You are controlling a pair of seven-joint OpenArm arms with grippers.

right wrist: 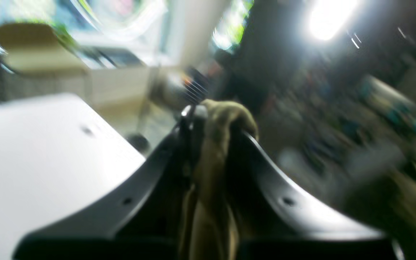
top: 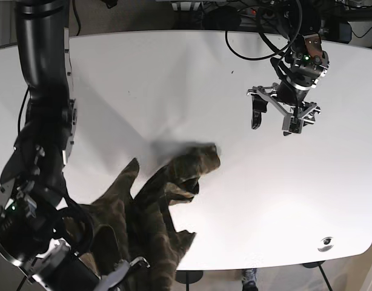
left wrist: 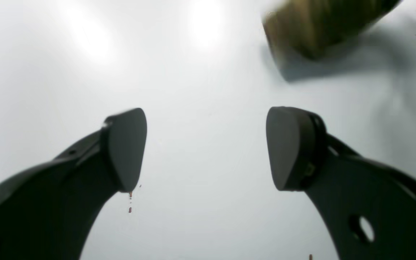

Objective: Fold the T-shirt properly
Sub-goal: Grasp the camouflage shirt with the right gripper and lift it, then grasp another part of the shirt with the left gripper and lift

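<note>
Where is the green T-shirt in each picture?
Left wrist: T-shirt blurred, top right, beyond the open left tool.
Right wrist: pinched in the right tool, center.
Base: crumpled, lower left.
Shared landmark: white table.

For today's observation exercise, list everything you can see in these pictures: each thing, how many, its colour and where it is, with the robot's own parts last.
T-shirt: one, olive-brown, bunched at the table's near edge, one end pinched in the right tool.
Table: one, white, under everything.
Box: one, tan, blurred, beyond the table in the right wrist view.
Cables: several, black, at the table's far edge.
Left tool: one, black, open, empty, above bare table.
Right tool: one, black, shut on the T-shirt, at the table's near corner.
</note>
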